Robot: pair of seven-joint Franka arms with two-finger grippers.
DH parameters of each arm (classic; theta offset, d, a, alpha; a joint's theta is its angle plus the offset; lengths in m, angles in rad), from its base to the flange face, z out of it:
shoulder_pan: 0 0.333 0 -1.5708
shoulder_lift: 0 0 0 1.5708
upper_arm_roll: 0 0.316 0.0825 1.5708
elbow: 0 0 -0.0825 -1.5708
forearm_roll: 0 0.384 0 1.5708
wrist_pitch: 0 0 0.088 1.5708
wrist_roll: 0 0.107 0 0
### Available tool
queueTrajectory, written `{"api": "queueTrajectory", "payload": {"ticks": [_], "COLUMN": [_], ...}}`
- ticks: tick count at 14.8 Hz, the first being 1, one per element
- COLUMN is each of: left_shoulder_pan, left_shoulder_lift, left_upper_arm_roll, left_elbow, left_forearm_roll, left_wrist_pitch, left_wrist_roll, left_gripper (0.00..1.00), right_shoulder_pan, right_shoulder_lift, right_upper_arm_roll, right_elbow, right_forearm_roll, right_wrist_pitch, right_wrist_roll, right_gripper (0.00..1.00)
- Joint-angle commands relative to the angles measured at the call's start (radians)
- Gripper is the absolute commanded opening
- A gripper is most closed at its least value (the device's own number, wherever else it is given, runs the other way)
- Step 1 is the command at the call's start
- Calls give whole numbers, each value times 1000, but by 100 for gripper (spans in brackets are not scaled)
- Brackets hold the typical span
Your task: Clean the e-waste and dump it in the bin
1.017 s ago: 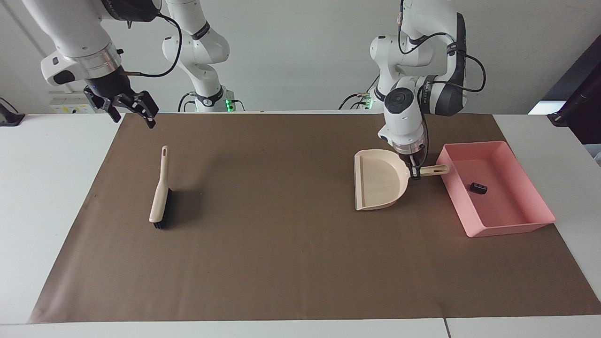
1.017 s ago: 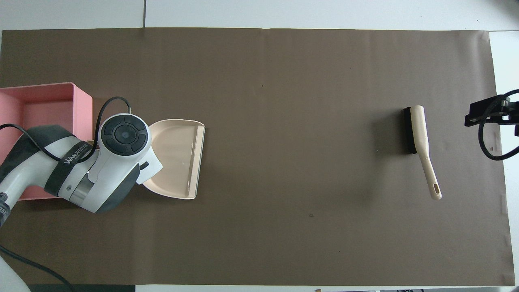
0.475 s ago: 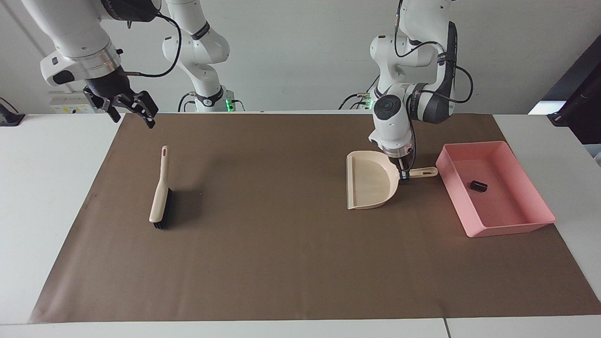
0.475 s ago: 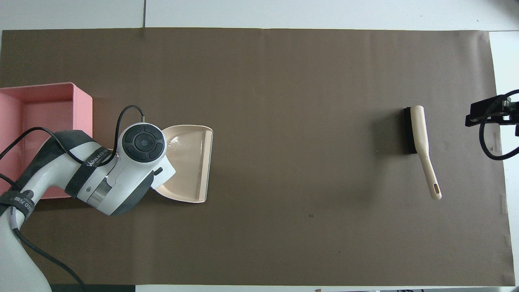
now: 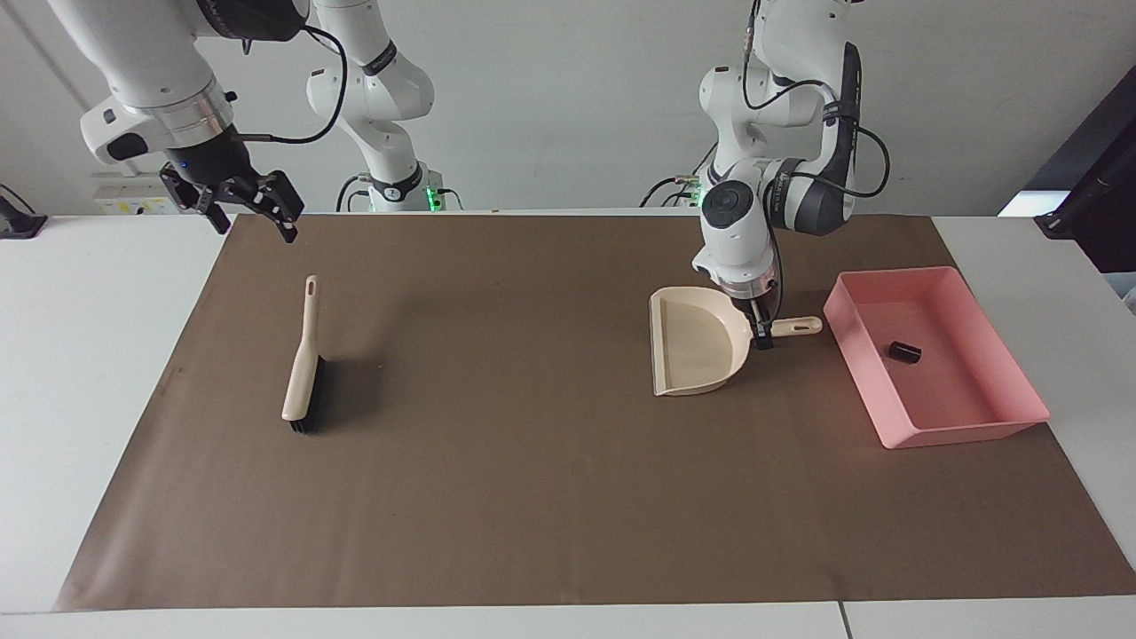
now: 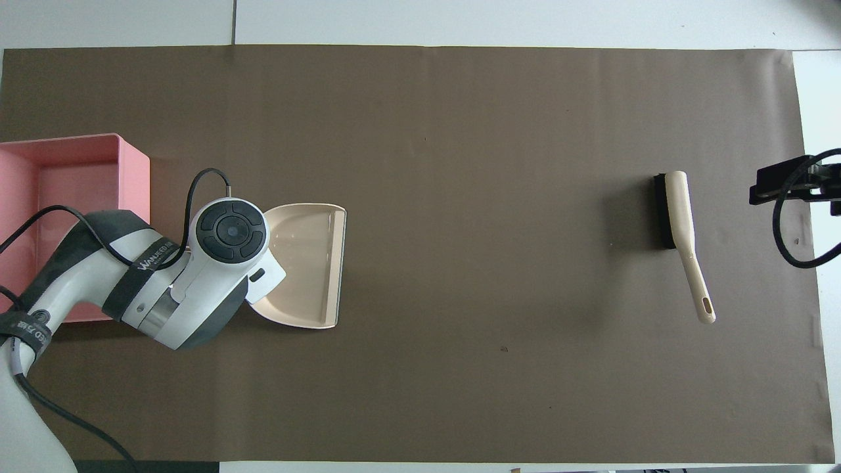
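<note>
The pink bin [image 5: 967,433] stands toward the left arm's end of the table and also shows in the overhead view [image 6: 135,171]. One small black block of e-waste [image 5: 904,352] lies in it; the whitish-grey bit is not in view. My left gripper [image 5: 761,335] is opening at the handle of the beige dustpan [image 5: 697,351], which lies low on the brown mat beside the bin. In the overhead view my left wrist hides the handle and only the pan [image 6: 309,263] shows. My right gripper [image 5: 251,220] is open and empty, up over the mat's corner by the right arm.
A beige brush with black bristles [image 5: 302,364] lies on the mat toward the right arm's end, and shows in the overhead view [image 6: 680,223]. The brown mat [image 5: 532,497] covers most of the white table.
My left gripper has carried the dustpan away from the bin toward the table's middle and levelled it onto the mat. The right gripper has barely moved.
</note>
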Motion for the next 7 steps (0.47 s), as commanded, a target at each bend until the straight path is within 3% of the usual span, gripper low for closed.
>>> {"api": "queueTrajectory", "payload": {"ticks": [1,6,7], "left_shoulder_pan": [22,114,135], "left_shoulder_lift": [-80,-100,-100], "left_upper_arm_roll": [13,16,21], "left_elbow": [-7,-5,-4], "left_forearm_roll": [-22,-56,-109], "left_wrist_pitch": [-63,-171,-171], "left_wrist_roll": [-129,-632,-738], "left_gripper": [96,98,98], "right_shoulder_pan": [0,1,1], "right_shoulder_lift": [-11,-10,-10], "right_upper_arm_roll": [-2,-1,-2], "right_elbow": [-12,-4,-4], "right_forearm_roll": [-1,-29,-23], "right_wrist_pitch": [-2,-20,-20], "right_wrist_roll": [-53,-59,-59], "right_gripper": [99,99,99]}}
